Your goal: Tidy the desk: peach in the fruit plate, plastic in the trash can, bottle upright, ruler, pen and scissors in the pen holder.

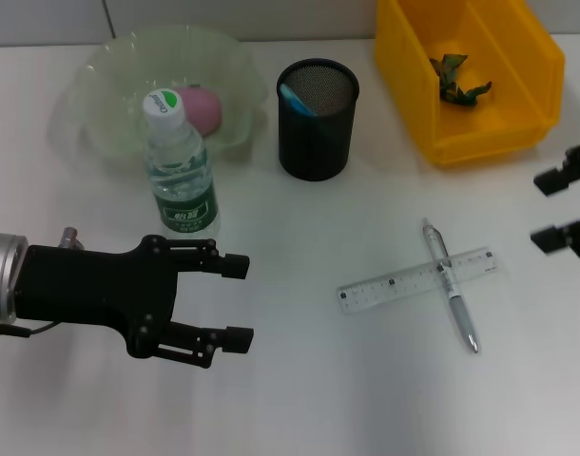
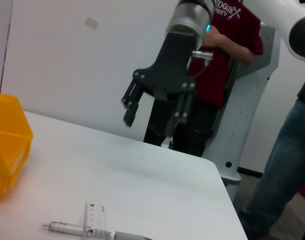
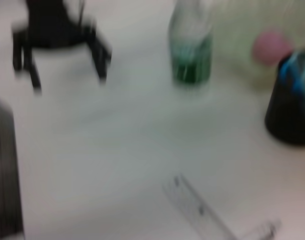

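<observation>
Hovering wide open and empty: right pincer, pen and clear ruler crossed just inboard. Lowering squarely astride the pen, clearing the ruler beneath. Idling open and empty too: left pincer.

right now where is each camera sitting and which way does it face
Head view: up on the head, looking down at the desk; left end effector and right end effector both show, open.
Left wrist view: low, facing across the desk; shows the right end effector, ruler and pen.
Right wrist view: facing the bottle; shows the left end effector.
Both wrist views share the ruler.
</observation>
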Controlling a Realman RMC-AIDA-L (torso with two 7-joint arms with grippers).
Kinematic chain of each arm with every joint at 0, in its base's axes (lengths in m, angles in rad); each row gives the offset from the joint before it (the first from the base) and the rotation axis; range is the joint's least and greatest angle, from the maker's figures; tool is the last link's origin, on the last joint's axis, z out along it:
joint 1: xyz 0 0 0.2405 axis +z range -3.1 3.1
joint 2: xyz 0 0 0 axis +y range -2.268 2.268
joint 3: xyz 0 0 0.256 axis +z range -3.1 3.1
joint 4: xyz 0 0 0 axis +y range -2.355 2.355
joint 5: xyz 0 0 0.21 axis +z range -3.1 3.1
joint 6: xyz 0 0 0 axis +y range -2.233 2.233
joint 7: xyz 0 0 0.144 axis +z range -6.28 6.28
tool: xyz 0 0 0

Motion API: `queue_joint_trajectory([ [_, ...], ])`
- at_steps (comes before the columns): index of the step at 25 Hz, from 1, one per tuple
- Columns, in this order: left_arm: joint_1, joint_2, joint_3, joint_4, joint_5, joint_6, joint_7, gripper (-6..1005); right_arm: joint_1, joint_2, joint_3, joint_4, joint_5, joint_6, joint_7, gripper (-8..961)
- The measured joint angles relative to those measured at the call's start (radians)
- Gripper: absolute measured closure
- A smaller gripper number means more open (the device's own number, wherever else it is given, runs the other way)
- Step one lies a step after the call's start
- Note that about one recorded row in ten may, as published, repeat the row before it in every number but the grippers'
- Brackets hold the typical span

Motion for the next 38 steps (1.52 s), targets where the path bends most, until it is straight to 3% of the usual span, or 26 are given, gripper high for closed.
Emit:
queue_joint_trajectory([
  [2, 0.003, 0.0, 0.0, -0.001, 0.0, 0.0, 0.001, 174, 0.06, -0.004, -0.087, 0.019, -0.11, 0.012, -0.007, 273],
  [4, 0.005, -0.001, -0.001, -0.001, 0.0, 0.0, 0.001, 175, 0.129, 0.007, -0.21, 0.083, -0.24, 0.066, -0.033, 273],
  [5, 0.007, -0.002, -0.001, -0.001, -0.001, -0.001, 0.001, 176, 0.129, 0.007, -0.21, 0.083, -0.24, 0.066, -0.033, 273],
  [8, 0.012, -0.007, -0.002, -0.001, -0.002, -0.002, 0.0, 178, 0.186, 0.033, -0.306, 0.193, -0.357, 0.159, -0.064, 274],
  [9, 0.014, -0.009, -0.003, -0.001, -0.002, -0.002, -0.001, 179, 0.219, 0.062, -0.339, 0.284, -0.429, 0.234, -0.097, 274],
  [10, 0.014, -0.009, -0.003, -0.001, -0.002, -0.002, -0.001, 180, 0.229, 0.072, -0.344, 0.324, -0.455, 0.269, -0.115, 274],
  [14, 0.022, -0.014, -0.004, -0.001, -0.006, -0.002, -0.003, 183, 0.248, 0.092, -0.376, 0.419, -0.496, 0.387, -0.175, 275],
  [19, 0.02, -0.014, -0.005, -0.001, -0.008, -0.007, -0.007, 187, 0.27, 0.092, -0.404, 0.506, -0.484, 0.457, -0.198, 276],
  [38, 0.005, -0.013, -0.005, -0.001, -0.01, -0.022, -0.02, 201, 0.283, 0.095, -0.483, 0.603, -0.442, 0.549, -0.232, 281],
])
